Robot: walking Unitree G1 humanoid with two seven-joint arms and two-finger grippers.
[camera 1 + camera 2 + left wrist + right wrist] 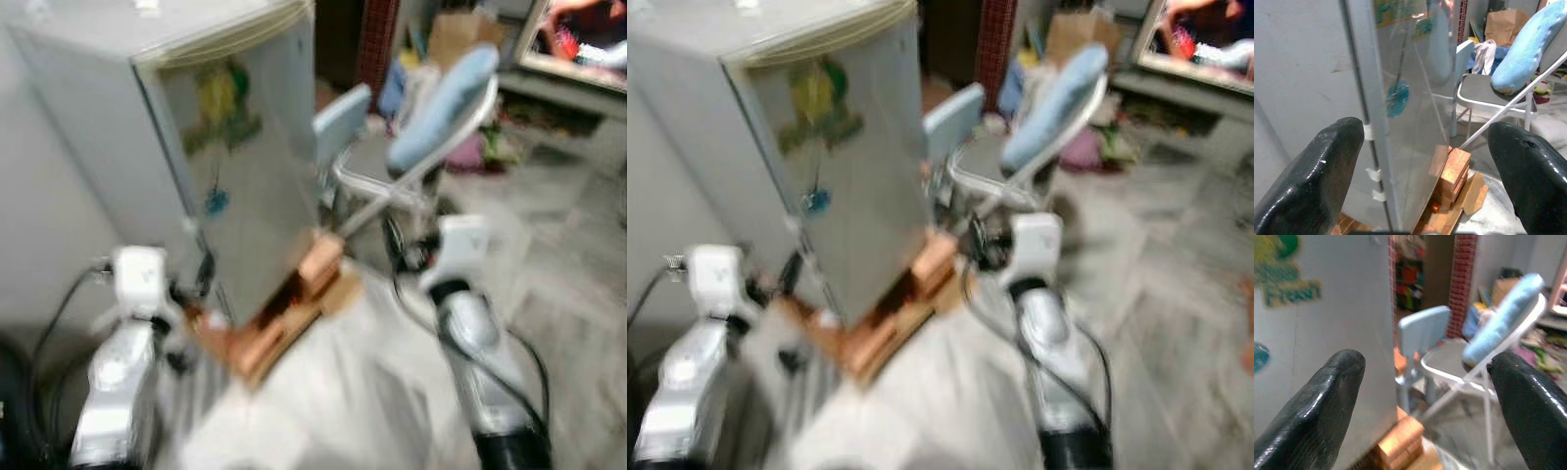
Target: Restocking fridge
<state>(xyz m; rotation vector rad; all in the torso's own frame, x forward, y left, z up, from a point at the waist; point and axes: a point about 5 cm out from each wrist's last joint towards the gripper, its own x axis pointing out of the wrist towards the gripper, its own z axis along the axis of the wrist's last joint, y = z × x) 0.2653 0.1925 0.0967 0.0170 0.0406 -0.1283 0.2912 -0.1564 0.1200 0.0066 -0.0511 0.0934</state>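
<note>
Fridge (235,147) time, basically: the small grey unit is seen at about 11 o'clock in the head views, door shut, raised on a stack of bricks (294,299) with cardboard (911,323) under it. Nothing to stock is seen being carried.

Left gripper (1430,147) is held low at roughly 8 o'clock, fingers (1317,176) spread wide with nothing between them, and through the gap the door's edge seam is seen close up, a blue round sticker (1397,98) just beside it. Right gripper (1425,377) is found at about 4 o'clock, also spread wide and empty, aimed past the fridge corner toward a folding chair (1454,377) with a pale blue cushion (446,98) leaning on it, and a small blue chair (1422,330) next to that.

Step in hand is probably judged as getting lined up to open the door. To do it well, the body should be squared to the door face first, and the left fingers brought to the seam rather than the flat panel, with a slow pull since the brick base looks like it could be nudged.

Head views are badly motion-blurred, so no handle can be made out, and the green-yellow door decal (818,103) can't be read properly. Fridge's inside is hidden entirely, and its lower edge is partly cut off behind the arms.
</note>
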